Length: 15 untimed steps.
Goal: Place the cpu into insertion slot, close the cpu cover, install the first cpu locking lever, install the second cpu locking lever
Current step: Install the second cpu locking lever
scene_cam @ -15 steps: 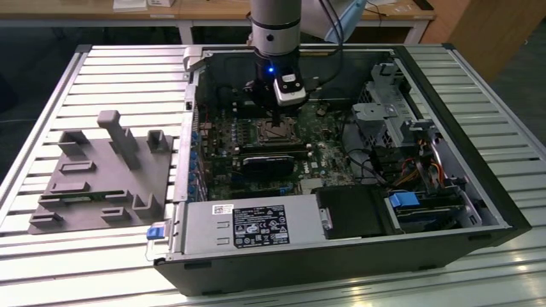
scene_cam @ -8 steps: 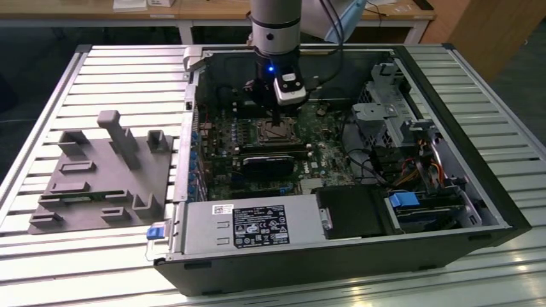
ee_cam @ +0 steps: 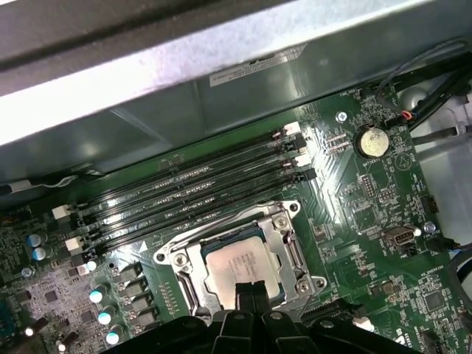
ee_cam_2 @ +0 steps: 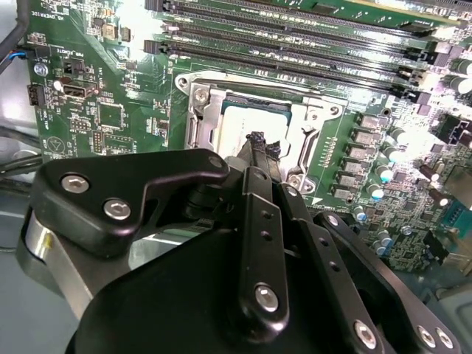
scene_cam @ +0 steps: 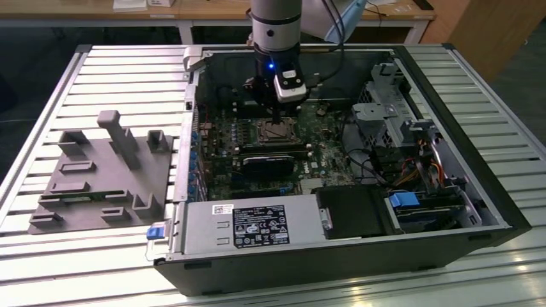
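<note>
Work surface of ribbed, pale metal slats (scene_cam: 111, 70), brightly lit with glare along its near edge. Behind it stands a light wooden desk (scene_cam: 213, 11) on white legs; a wooden cabinet panel (scene_cam: 499, 32) occupies the exterior view's right corner, over dark floor (scene_cam: 34, 38).

Hanging over the socket inside the open case

I am hanging my gripper (scene_cam: 282, 118) straight above the cpu (ee_cam: 240, 264), which is lying in the insertion slot (ee_cam: 193, 293) on the motherboard (scene_cam: 320, 167) inside the open computer case (scene_cam: 477, 192); the cpu cover (ee_cam_2: 310, 118) is lying down around the chip, framing it. In the first wrist view the memory slots (ee_cam: 192, 192) are running alongside the socket, between it and the case wall. In the exterior view the power supply (scene_cam: 247, 227) is sitting nearer than the board, the drive cage (scene_cam: 392, 109) is standing to the exterior view's right, and a fixture block (scene_cam: 102, 173) is lying on the table (scene_cam: 128, 70) outside the case to the exterior view's left.
</note>
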{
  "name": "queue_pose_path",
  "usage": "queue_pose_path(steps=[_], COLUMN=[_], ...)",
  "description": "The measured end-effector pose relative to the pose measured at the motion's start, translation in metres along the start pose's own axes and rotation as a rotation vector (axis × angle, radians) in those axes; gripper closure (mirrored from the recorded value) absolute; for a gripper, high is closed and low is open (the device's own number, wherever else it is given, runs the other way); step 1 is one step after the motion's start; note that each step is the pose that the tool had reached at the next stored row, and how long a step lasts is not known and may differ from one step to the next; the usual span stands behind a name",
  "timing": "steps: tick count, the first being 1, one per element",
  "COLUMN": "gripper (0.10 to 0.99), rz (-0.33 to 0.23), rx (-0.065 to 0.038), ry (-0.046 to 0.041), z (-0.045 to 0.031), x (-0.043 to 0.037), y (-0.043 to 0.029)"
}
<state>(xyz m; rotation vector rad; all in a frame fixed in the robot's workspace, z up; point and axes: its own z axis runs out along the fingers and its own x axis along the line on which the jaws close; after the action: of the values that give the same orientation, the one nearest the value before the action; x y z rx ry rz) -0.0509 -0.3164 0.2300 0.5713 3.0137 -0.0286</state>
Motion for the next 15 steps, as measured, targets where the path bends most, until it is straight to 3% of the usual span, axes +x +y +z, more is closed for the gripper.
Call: queue_pose_path(steps=[8,15], gripper=[0.984,0.984], rz=[0.000,0.000], rx=[0.000,0.000], ry=[0.0001,0.0000], z=[-0.0005,-0.0003], x=[-0.0001,-0.0023], y=[-0.0003,-0.0058])
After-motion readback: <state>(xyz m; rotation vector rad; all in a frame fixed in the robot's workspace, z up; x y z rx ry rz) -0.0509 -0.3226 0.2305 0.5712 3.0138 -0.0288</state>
